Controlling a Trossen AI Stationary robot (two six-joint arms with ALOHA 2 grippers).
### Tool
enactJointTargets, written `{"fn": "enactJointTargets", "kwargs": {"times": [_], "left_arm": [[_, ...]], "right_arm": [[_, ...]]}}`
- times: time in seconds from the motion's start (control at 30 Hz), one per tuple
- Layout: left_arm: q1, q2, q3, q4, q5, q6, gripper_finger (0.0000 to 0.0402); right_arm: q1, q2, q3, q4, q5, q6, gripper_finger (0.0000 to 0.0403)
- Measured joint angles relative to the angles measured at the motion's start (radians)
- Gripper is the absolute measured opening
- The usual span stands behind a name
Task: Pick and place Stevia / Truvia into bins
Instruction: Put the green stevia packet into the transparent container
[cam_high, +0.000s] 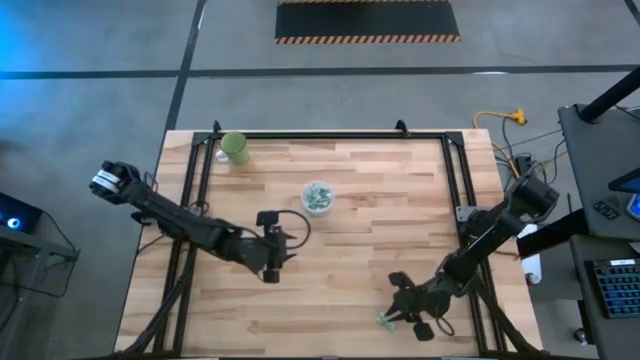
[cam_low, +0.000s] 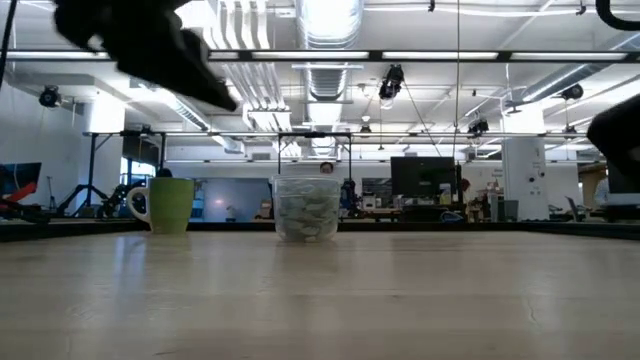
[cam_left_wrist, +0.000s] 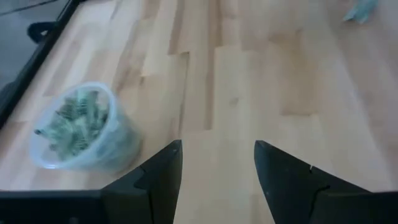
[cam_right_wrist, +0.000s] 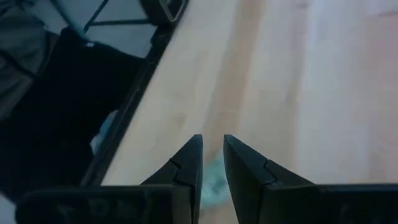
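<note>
The clear cup (cam_high: 318, 197) (cam_low: 306, 208) (cam_left_wrist: 78, 127) stands near the table's middle and holds several pale green Stevia packets. My left gripper (cam_high: 280, 262) (cam_left_wrist: 217, 149) hovers open on the near left side of the cup, with nothing between its fingers. A loose packet (cam_high: 384, 320) (cam_right_wrist: 214, 180) (cam_left_wrist: 360, 11) lies flat near the table's front edge, right of centre. My right gripper (cam_high: 395, 312) (cam_right_wrist: 212, 142) slants down right over this packet with only a narrow gap between its fingertips. The packet shows through that gap. My right gripper comes slanting down from the table's right side at the loose packet (cam_right_wrist: 216, 175), which lies flat on the wood. Its own fingers hide the packet's edges. I cannot tell whether they touch it.
An opaque light-green cup (cam_high: 236, 148) (cam_low: 172, 205) stands at the far left of the table. A black frame rail (cam_right_wrist: 134, 106) runs along the table's edge close to my right gripper. Bare wood (cam_high: 360, 250) lies between the two arms.
</note>
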Motion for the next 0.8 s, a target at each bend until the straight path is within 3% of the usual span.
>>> {"fn": "enactJointTargets", "kwargs": {"times": [0.27, 0.8], "left_arm": [[-0.032, -0.057, -0.127, 0.158, -0.006, -0.082, 0.0183], [-0.030, -0.061, -0.151, 0.189, -0.028, -0.059, 0.0183]], "right_arm": [[0.000, 0.132, 0.072, -0.009, -0.020, 0.002, 0.0065], [-0.002, 0.121, 0.079, -0.131, -0.011, 0.068, 0.0175]]}}
